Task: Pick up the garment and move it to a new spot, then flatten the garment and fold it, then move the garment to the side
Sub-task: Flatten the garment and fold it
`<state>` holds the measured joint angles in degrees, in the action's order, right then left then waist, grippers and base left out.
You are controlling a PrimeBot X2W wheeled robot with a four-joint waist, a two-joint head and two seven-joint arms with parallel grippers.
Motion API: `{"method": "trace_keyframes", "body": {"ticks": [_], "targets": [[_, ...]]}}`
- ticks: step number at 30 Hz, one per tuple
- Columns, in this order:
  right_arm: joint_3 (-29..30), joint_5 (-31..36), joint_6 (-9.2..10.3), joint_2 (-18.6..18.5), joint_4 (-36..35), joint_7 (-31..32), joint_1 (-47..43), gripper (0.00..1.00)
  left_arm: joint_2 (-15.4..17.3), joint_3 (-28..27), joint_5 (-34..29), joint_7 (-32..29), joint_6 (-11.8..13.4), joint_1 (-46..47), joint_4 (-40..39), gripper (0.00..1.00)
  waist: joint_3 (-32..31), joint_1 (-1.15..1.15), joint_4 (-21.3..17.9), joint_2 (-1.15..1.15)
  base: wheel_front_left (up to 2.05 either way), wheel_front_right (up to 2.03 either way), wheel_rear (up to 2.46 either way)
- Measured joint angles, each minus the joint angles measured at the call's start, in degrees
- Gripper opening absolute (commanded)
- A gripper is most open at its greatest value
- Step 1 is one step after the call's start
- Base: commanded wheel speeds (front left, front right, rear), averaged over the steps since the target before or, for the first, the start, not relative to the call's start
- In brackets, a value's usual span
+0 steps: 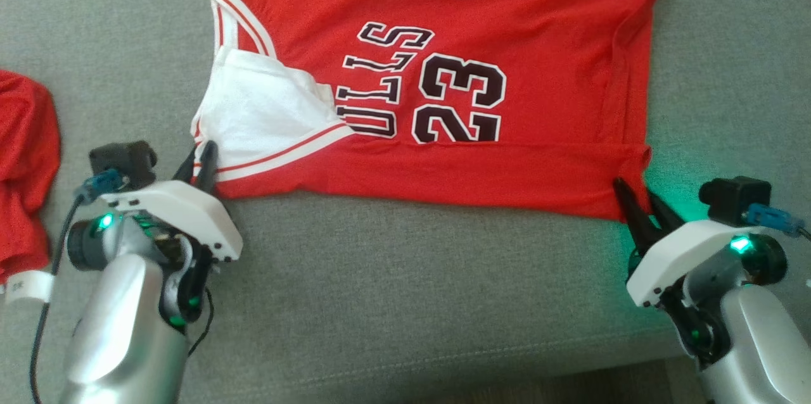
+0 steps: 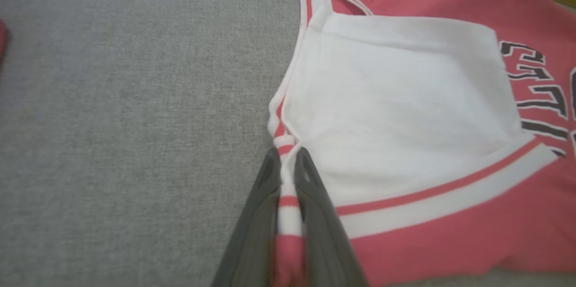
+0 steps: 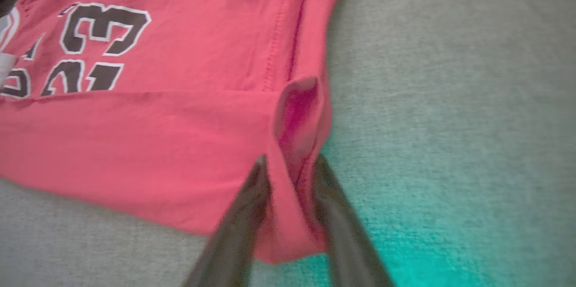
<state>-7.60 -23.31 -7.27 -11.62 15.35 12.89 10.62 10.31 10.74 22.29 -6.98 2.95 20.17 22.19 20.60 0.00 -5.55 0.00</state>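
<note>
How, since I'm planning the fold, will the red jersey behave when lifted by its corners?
Probably floppy: the jersey buckles where the right gripper straddles its corner. Likely light and thin, given its creases on the grey cushion. Its middle should sag below the left gripper.

Head looks down; close wrist views share its jersey [image 1: 538, 43].

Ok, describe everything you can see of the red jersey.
The jersey is red, seemingly thin knit, with red-and-white striped trim, black white-edged lettering and the number 23. It lies flat on the grey cushion, its near edge folded over and a white sleeve folded in over the front. The left gripper pinches the striped trim; the right gripper straddles the opposite near corner, which is bunched up.
</note>
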Motion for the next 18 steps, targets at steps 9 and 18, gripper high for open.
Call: {"method": "trace_keyframes", "body": {"ticks": [9, 18], "targets": [[0.2, -0.9, 0.0, -0.4, -2.0, 0.7, -1.4, 0.0, -0.3, 1.9, -0.5, 0.5, 1.2, -6.5, -6.2, 0.0, -2.0, 0.0, 1.2, 0.0, 0.0, 0.0, 0.0], [1.2, -2.1, 0.0, -1.9, -3.7, 2.9, -8.0, 0.0, -0.6, 1.7, 0.3, 0.4, 5.1, -19.3, -13.8, 0.0, -6.5, 0.0, 3.5, 0.0, 0.0, 0.0, 0.0]]}}
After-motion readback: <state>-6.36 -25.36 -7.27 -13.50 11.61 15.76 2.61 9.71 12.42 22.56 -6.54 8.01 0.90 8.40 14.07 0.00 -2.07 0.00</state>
